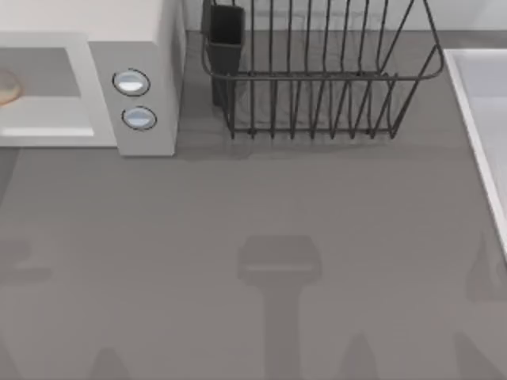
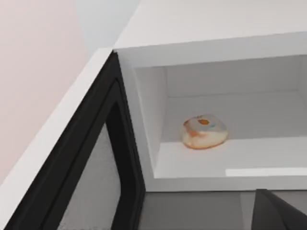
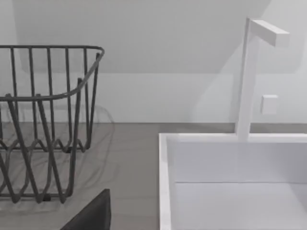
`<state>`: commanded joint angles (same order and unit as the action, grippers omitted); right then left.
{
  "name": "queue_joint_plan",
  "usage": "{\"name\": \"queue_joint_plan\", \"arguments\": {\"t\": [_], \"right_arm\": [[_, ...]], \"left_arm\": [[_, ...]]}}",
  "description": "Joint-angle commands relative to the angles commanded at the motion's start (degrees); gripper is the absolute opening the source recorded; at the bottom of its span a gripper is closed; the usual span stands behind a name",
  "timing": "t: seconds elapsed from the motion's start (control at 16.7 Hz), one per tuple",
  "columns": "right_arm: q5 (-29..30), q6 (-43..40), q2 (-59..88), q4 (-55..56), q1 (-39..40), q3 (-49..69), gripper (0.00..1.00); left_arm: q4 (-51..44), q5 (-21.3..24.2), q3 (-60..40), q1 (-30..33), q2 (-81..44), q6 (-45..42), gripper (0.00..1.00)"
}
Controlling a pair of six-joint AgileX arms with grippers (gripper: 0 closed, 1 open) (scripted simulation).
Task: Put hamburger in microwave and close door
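The off-white microwave (image 1: 146, 47) stands at the table's back left, its two round knobs (image 1: 131, 81) on the side panel. The small tan hamburger (image 2: 204, 132) lies on the cavity floor, apart from the walls; in the top view its edge (image 1: 6, 85) peeks in at the far left. The door (image 2: 96, 182), dark-framed on this side with a grey window, stands swung wide open beside the cavity. A dark part of my left gripper (image 2: 276, 213) hovers in front of the cavity, touching nothing. My right gripper (image 3: 93, 215) sits in front of rack and sink.
A dark wire dish rack (image 1: 317, 79) with a black cup holder (image 1: 224, 36) stands at the back centre. A white sink (image 1: 483, 119) with a faucet (image 3: 249, 76) fills the right edge. Arm shadows lie on the grey table (image 1: 253, 237).
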<state>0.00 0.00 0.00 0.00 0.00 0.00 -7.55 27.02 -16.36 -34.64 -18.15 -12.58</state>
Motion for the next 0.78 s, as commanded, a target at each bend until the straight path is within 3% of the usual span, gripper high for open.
{"name": "queue_joint_plan", "arguments": {"t": [0.48, 0.78], "right_arm": [[0.0, 0.0, 0.0, 0.0, 0.0, 0.0, 1.0], [0.0, 0.0, 0.0, 0.0, 0.0, 0.0, 1.0]], "left_arm": [[-18.91, 7.04, -34.11, -18.4, -44.23, -23.94, 0.0], [-29.96, 10.22, -53.57, -24.48, -70.14, -35.14, 0.0]]}}
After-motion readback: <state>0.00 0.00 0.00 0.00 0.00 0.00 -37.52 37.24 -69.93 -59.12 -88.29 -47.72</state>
